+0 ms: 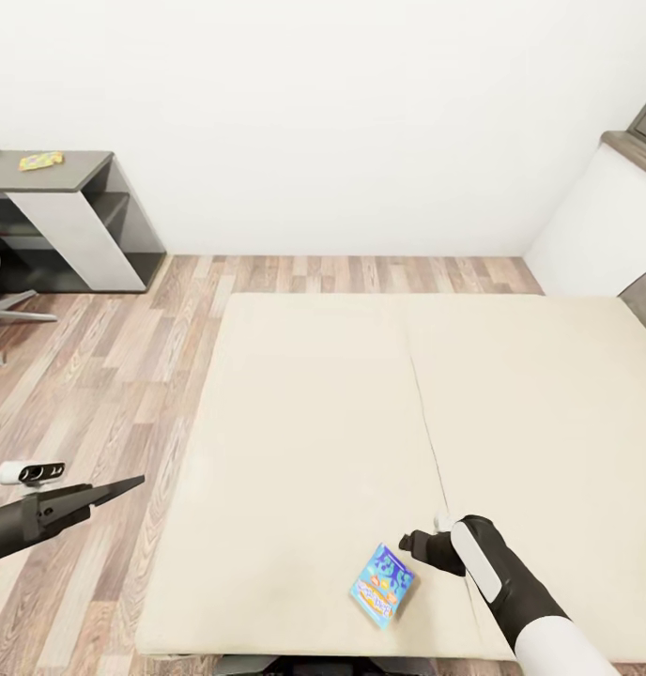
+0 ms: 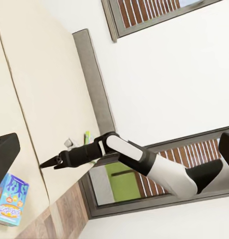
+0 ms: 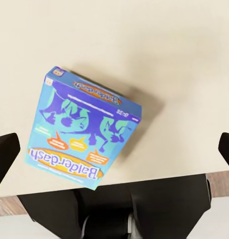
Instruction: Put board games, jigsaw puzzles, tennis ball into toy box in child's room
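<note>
Near bed (image 1: 314,422) front edge: blue board game (image 1: 383,584) flat on mattress. Right gripper (image 1: 412,543) just beside, jaws spread, empty. Left gripper (image 1: 116,490) aside, state unclear. Risk: descending fingers nudge box off edge.

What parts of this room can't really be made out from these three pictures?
- Table, head view: left part cut off by the picture's edge.
- Jigsaw puzzle, head view: too small for detail.
- Right end effector, head view: foreshortened, finger gap unreadable.
- Board game, left wrist view: partly behind a dark finger.

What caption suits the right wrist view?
Open right gripper poised over a blue Balderdash board game lying near the edge of the cream bed.
</note>
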Available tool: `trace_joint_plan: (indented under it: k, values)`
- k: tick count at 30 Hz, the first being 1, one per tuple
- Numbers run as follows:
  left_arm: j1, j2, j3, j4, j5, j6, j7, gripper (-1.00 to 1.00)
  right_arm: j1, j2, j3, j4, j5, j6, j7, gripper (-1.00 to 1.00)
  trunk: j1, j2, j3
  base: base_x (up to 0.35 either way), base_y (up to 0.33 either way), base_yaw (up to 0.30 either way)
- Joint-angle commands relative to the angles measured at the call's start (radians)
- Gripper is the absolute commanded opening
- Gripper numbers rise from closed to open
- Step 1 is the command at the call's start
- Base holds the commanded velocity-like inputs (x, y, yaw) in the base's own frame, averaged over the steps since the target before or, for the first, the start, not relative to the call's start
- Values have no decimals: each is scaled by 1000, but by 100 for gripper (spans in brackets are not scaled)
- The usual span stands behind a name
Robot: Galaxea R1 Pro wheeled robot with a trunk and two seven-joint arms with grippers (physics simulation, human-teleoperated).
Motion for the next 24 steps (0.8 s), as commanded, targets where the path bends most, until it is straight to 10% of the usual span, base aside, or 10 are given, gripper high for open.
trace_joint_plan:
  k: [1,24]
  values:
    - [-1,0,0,-1,-1,10,-4,100,0,-1,5,-1,-10,2,-10,100,0,-2,-3,0,0,0]
    - [-2,-1,-3,-4,-1,5,-4,100,0,-2,6,-1,-8,-2,-9,100,0,-2,-41,0,0,0]
